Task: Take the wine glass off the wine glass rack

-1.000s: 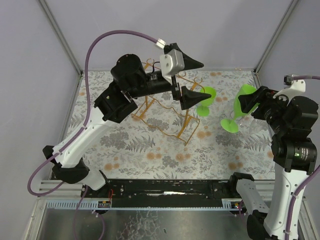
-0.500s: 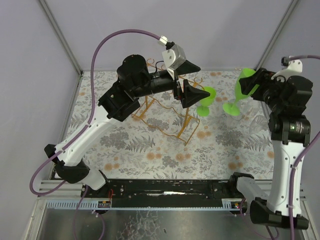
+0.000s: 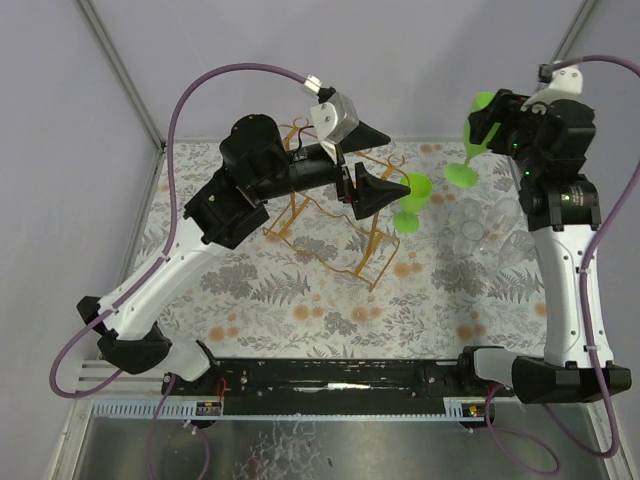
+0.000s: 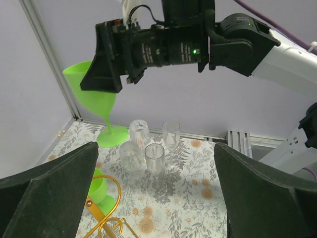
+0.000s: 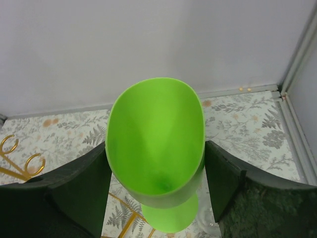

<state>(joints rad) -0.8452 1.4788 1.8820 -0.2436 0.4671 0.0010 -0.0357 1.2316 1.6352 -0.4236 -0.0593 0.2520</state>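
Observation:
My right gripper (image 3: 492,118) is shut on the bowl of a green wine glass (image 3: 476,112) and holds it tilted high above the table's far right. In the right wrist view the bowl (image 5: 156,139) fills the gap between the black fingers (image 5: 74,191). The golden wire wine glass rack (image 3: 330,232) stands mid-table. A second green glass (image 3: 413,193) sits at the rack's right end; I cannot tell if it hangs or stands. My left gripper (image 3: 398,160) hovers open above that end, nothing between its fingers (image 4: 49,198).
Several clear glasses (image 3: 482,226) stand in a cluster on the fern-patterned table (image 3: 300,310) at the right, below the lifted glass; the same clear glasses (image 4: 148,153) show in the left wrist view. Grey walls close in the back and sides.
The right arm has lifted the green glass up and toward the back, away from the rack and above the clear glasses. The left gripper has barely shifted.

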